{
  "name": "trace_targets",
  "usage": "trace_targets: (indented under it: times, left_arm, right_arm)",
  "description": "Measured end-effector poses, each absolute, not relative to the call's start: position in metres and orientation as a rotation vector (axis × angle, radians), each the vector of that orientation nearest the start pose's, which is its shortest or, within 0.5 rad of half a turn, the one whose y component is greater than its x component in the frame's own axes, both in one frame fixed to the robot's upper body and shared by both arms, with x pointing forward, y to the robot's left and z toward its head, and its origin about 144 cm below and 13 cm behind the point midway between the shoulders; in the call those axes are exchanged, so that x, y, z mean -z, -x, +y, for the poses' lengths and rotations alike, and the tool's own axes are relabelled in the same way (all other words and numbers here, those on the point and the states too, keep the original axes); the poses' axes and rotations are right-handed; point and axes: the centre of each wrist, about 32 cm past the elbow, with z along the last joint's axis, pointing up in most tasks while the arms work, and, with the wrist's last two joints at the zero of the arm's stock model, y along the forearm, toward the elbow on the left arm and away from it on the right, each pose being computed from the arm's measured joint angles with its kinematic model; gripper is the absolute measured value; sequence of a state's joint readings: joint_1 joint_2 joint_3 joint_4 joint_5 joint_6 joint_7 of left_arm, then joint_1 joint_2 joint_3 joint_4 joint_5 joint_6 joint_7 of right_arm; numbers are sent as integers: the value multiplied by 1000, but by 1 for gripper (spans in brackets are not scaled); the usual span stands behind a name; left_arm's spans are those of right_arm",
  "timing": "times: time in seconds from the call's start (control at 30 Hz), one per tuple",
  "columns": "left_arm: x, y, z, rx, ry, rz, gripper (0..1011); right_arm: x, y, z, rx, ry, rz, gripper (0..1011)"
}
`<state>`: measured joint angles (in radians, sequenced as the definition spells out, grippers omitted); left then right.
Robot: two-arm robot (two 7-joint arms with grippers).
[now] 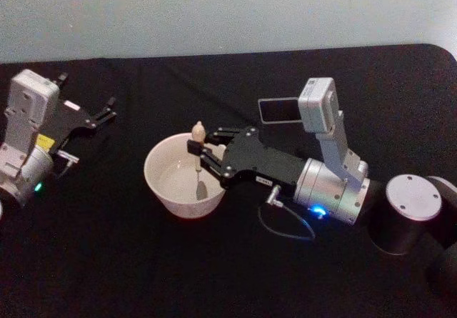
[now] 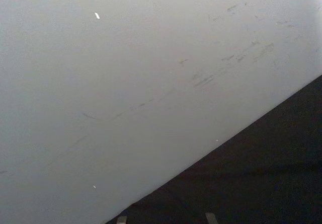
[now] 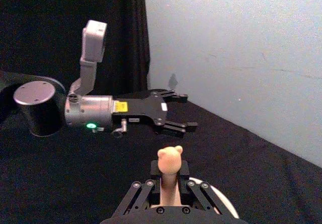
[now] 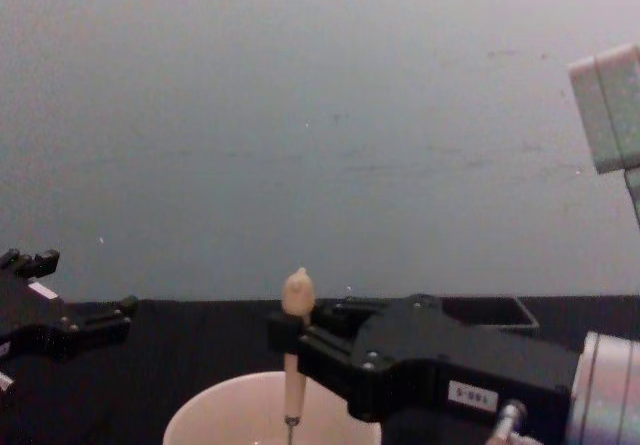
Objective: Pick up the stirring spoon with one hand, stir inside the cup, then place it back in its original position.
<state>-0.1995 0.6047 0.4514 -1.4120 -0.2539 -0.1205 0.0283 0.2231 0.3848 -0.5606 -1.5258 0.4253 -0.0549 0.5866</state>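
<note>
Black cloth covers the counter (image 1: 143, 268), and a pale grey-blue wall stands behind its far edge. Near the middle of the counter sits the cup (image 1: 158, 189), wide, round and cream-pink, with a thin rim.

The right end effector (image 1: 197, 153) reaches in from the right, lying low and roughly level over the right part of the cup's rim. Its black fingers are closed on the pale beige handle of the stirring spoon (image 1: 199, 133). The spoon stands upright, its knobbed top above the fingers and its thin metal shaft pointing down into the cup. The lower end looks close to the cup's inner floor; whether it touches cannot be told.

In the chest view the spoon (image 4: 294, 375) rises out of the cup (image 4: 200, 410) just left of the right end effector (image 4: 290, 340). A small white label shows on the effector's black body. A dark grey box (image 4: 490, 312) sits on the counter behind it, farther off.

The right wrist view looks along the effector (image 3: 169, 181) at the spoon's rounded top (image 3: 169, 157), with an arc of the cup's rim (image 3: 227, 209) below.

The left end effector (image 1: 109, 112) rests at the far left of the counter, well apart from the cup. Its fingers are spread with nothing between them, as the right wrist view (image 3: 182, 111) and the chest view (image 4: 87, 285) also show.
</note>
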Motion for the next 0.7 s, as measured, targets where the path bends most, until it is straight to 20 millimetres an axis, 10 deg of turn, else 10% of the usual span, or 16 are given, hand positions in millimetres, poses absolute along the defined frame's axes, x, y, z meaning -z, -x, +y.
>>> trace_targets:
  times: [0.7]
  left_arm:
    - [-1140,-489,310,-1248,-305,-285,1001]
  right_arm:
    - [-1154,-493,-155,454,0,-36,210]
